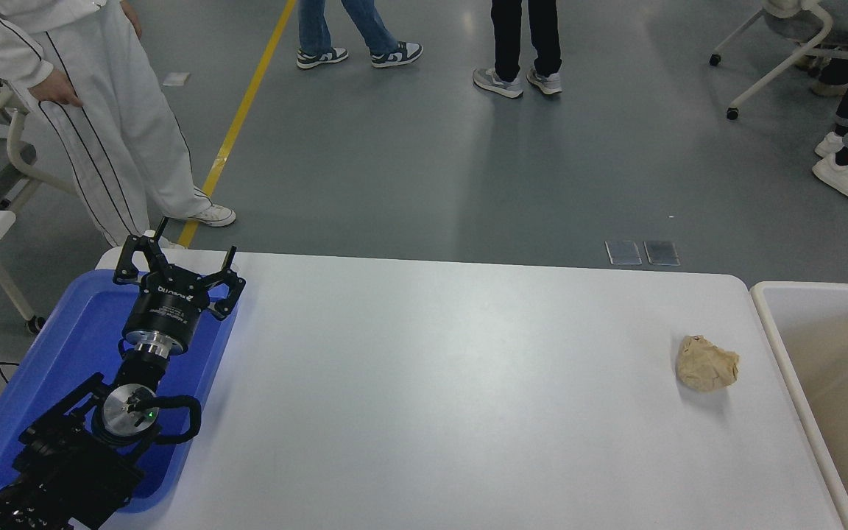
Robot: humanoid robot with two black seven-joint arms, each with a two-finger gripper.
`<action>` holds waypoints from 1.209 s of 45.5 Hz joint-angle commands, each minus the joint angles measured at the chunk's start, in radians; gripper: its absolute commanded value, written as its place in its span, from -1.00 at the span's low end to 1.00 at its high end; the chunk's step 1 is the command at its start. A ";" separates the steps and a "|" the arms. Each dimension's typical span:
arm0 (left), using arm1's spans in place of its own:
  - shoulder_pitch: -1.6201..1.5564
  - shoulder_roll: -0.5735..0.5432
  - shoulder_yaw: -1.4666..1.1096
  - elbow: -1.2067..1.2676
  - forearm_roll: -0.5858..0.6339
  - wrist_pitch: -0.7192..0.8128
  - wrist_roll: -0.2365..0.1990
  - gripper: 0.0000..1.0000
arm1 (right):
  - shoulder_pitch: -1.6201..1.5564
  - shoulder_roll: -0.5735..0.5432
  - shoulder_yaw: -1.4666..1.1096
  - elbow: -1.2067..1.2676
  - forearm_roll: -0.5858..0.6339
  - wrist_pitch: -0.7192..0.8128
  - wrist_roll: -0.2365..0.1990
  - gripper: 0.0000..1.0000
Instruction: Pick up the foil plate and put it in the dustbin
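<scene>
No foil plate shows on the tabletop (424, 383); the left pincer (177, 271) rests splayed open over the blue tray (48, 368), idle, far from the dustbin (762, 302).

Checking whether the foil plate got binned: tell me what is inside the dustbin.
Only part of the dustbin is in frame. Its visible beige inside looks bare; no foil plate shows. The rest lies past the picture's right edge, so the plate could be there unseen.
</scene>
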 commanded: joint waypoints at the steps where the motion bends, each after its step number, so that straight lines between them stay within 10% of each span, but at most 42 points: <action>1: 0.000 0.000 -0.002 0.000 0.000 -0.001 0.000 1.00 | 0.035 -0.029 0.001 0.074 -0.001 0.002 0.000 0.99; 24: 0.000 0.000 -0.002 0.000 0.000 -0.001 0.000 1.00 | 0.215 -0.327 -0.089 0.562 -0.001 0.010 0.000 0.99; 41: 0.000 0.000 -0.002 0.000 0.000 -0.001 0.000 1.00 | 0.483 -0.359 -0.445 0.787 -0.001 0.032 0.000 1.00; 55: 0.000 0.000 -0.002 0.000 0.000 -0.001 0.000 1.00 | 0.910 -0.303 -0.872 0.953 -0.001 0.341 0.000 1.00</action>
